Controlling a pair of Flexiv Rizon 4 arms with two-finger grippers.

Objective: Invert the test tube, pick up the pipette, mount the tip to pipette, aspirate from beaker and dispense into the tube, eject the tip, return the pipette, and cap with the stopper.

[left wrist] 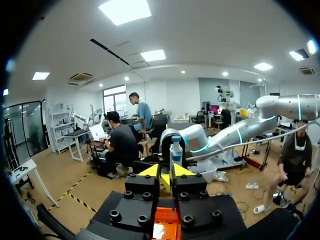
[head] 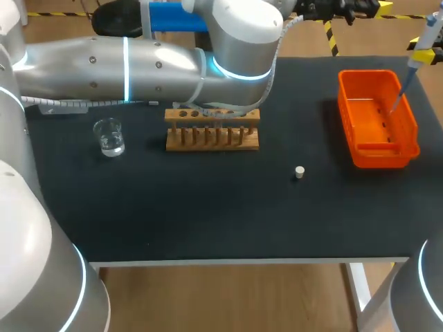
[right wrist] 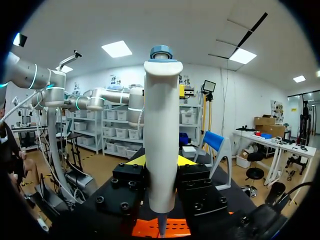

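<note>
Pipette (head: 423, 43): clamped upright in right gripper (right wrist: 161, 165), tip over orange bin (head: 414, 128), presumably placed for ejecting the tip. Left gripper (left wrist: 166, 172): parked clear, yellow tips together, nothing seen between. Also: beaker (head: 109, 136); wooden rack (head: 212, 138), rear crossed by left arm (head: 138, 66); stopper (head: 299, 172), loose. Test tube not discernible.

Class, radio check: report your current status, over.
Right end effector shut on pipette, over the orange tray. Left end effector high at the table's far edge, grip unclear. Stopper lies on table, away from both arms.
</note>
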